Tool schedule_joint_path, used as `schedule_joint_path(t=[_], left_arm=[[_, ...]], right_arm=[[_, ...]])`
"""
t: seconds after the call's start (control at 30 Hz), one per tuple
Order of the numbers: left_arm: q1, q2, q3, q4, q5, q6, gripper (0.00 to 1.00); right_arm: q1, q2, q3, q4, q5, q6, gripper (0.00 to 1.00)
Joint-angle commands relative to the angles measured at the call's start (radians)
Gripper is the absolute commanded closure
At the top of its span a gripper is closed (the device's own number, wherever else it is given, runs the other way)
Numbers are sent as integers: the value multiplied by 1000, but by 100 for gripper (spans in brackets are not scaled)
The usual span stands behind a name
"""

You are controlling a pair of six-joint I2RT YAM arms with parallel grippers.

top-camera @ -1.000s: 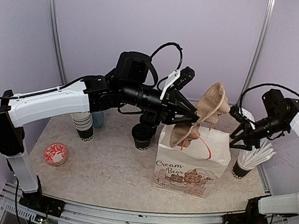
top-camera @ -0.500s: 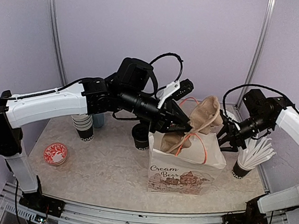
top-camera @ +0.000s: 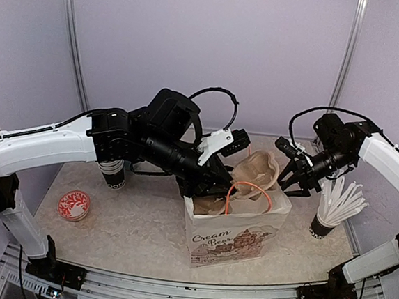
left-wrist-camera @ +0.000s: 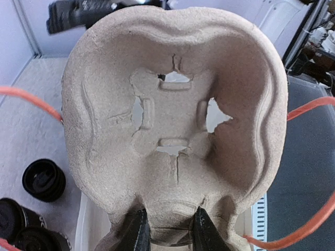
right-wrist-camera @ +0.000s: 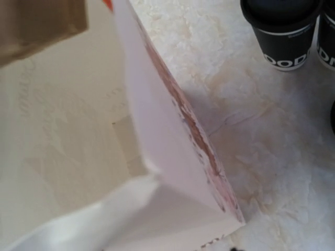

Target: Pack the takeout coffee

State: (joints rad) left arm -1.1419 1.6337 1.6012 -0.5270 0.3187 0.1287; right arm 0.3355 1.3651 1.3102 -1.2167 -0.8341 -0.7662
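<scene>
My left gripper is shut on the narrow middle of a brown pulp cup carrier. In the top view that carrier is tilted and sits partly inside the mouth of the white "Cream Bear" paper bag, between its orange handles. The right gripper is at the bag's right rim. The right wrist view shows the bag at left and the table with cups at right, and that gripper's fingers do not show there. Three lidded black takeout coffee cups stand on the table beyond the bag; all three also show at lower left in the left wrist view.
A stack of lidless black cups stands behind the left arm. A black cup holding white sticks is right of the bag. A red patterned round object lies at front left. Purple walls close in the table.
The bag has shifted left and toward the front. The left gripper has come down with the carrier into the bag's mouth. The right gripper has moved left to the bag's rim.
</scene>
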Motion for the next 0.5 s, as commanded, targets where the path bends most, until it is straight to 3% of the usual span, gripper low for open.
schedule_joint_path(t=[0.0,0.17,0.47], left_arm=[[-22,-16,9,-116,-148,-64,81],[-43,33,92,-266,-244,-122,81],[-75,114,184,-442,-282,-170,80]], right_arm=[[10,1,30,-19,-24,-8,50],[10,12,27,-22,-26,-15,49],[14,-1,-31,-7,-32,-25,47]])
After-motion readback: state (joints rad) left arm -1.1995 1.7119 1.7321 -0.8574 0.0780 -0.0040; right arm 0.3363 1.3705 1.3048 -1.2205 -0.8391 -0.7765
